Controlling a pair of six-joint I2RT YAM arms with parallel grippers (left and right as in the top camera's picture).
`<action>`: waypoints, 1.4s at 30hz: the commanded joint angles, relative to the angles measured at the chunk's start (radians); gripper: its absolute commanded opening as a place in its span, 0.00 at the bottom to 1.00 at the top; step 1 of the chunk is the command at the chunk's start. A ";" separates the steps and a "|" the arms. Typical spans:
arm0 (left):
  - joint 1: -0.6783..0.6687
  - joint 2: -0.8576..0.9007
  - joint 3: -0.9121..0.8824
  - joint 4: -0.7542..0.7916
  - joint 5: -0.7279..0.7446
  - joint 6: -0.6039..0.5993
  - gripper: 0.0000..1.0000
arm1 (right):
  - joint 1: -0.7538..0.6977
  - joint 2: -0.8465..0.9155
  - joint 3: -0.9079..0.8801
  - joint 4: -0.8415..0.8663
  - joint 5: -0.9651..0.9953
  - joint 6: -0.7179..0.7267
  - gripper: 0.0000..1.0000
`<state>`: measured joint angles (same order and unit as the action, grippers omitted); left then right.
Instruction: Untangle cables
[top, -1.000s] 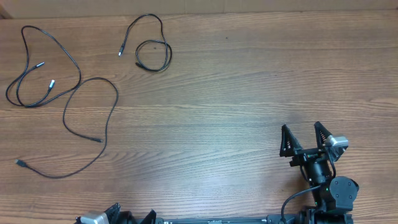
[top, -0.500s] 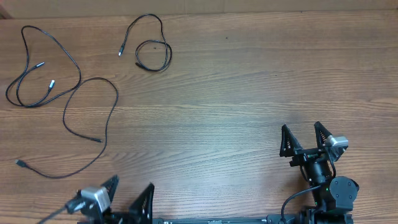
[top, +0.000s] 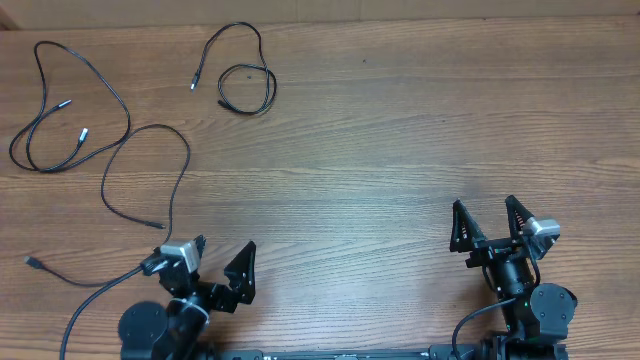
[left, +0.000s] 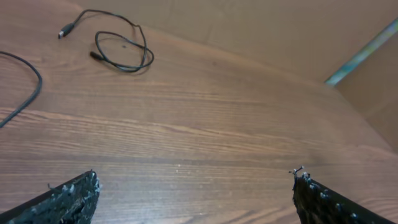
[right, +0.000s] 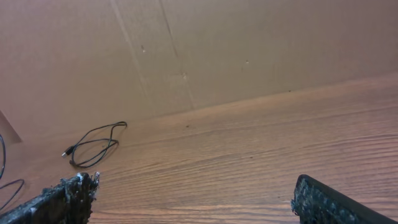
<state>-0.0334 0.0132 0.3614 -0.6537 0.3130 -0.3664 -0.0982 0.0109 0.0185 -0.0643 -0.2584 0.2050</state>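
Two end effectors are seen at the near edge of the wooden worktop (top: 400, 150); the left end effector (top: 218, 262) is spread wide with nothing between its fingers, and the right end effector (top: 487, 225) is likewise spread wide and empty; both are well apart from the cables. A short cable (top: 245, 85) lies alone at the far edge, curled into one small loop, one end silver-tipped, the other dark. A looped cable (top: 60, 110) is laid at the far left, two silver-tipped plugs showing inside its loops; just beside it a long cable (top: 150, 200) winds toward the near left; whether these two touch or cross cannot be told from overhead. The long cable's near stretch is met by the thicker arm cable (top: 95, 305), and the two are hard to tell apart there. The plugs are too small for any marking to be read.

From the left wrist, the short cable (left: 121, 50) is seen at upper left, and an arc of another cable (left: 28, 93) is cut off by the left edge. From the right wrist, the short cable (right: 93, 146) lies before a cardboard wall (right: 249, 50); scraps of cable (right: 9, 186) are cut off at the left edge.
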 joint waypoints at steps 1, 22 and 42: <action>-0.006 -0.010 -0.074 0.062 -0.006 0.014 1.00 | -0.002 -0.008 -0.011 0.006 -0.005 -0.021 1.00; -0.016 -0.010 -0.289 0.430 -0.058 0.167 0.99 | -0.002 -0.008 -0.011 0.006 -0.005 -0.021 1.00; -0.026 -0.010 -0.357 0.588 -0.190 0.486 0.99 | -0.002 -0.008 -0.011 0.006 -0.005 -0.021 1.00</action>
<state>-0.0528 0.0128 0.0143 -0.0666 0.1577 0.0788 -0.0982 0.0109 0.0185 -0.0639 -0.2588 0.2050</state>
